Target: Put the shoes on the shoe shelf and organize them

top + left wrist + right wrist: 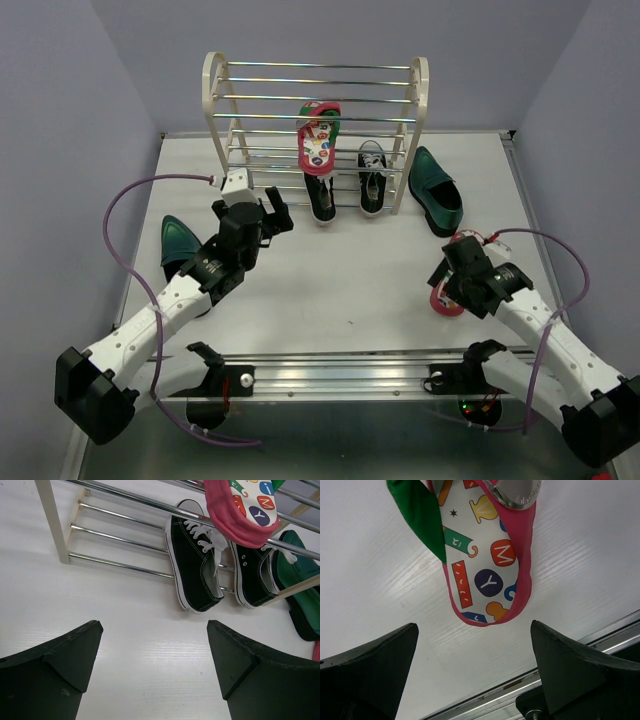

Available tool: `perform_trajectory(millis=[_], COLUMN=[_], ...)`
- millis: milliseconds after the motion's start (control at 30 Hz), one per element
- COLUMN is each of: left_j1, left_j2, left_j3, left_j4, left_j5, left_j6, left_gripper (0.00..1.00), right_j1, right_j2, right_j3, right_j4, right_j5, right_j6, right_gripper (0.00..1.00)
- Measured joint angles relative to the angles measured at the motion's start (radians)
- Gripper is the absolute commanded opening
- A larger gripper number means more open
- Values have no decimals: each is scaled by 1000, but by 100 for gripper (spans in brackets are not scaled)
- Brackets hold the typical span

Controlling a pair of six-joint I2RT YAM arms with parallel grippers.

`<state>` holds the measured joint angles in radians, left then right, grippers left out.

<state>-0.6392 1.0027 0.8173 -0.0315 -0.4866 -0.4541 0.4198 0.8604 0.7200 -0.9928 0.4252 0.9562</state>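
We've got shoe shelf (211,95) at 12 o'clock on bench (340,280). Black sneakers (322,197) lie across lowest rods, one flip-flop (318,140) propped higher. Teal shoe (436,190) sits at shelf's 3 o'clock, other teal shoe (178,243) at its 8. Second flip-flop (487,575) flat on bench just beyond right fingers (570,655), which are apart and empty. Left fingers (60,655) same.

One flip-flop (485,575) on the counter (380,580) carried a white "M" on an orange square and a white "Y" on a dark circle; the other flip-flop (240,522), on the shoe shelf (52,520), showed both too.
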Motion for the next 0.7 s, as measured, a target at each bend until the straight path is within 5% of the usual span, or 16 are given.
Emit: perform_trajectory(millis=[700], left_j1=[0], left_j2=[-38], left_j3=[-54], left_j4=[35], left_j5=[-55], left_j6=[0], left_gripper=[99], right_j1=[-31], right_j2=[302], right_j3=[-128], right_j4=[220], right_j5=[48], right_j6=[77], right_gripper=[100])
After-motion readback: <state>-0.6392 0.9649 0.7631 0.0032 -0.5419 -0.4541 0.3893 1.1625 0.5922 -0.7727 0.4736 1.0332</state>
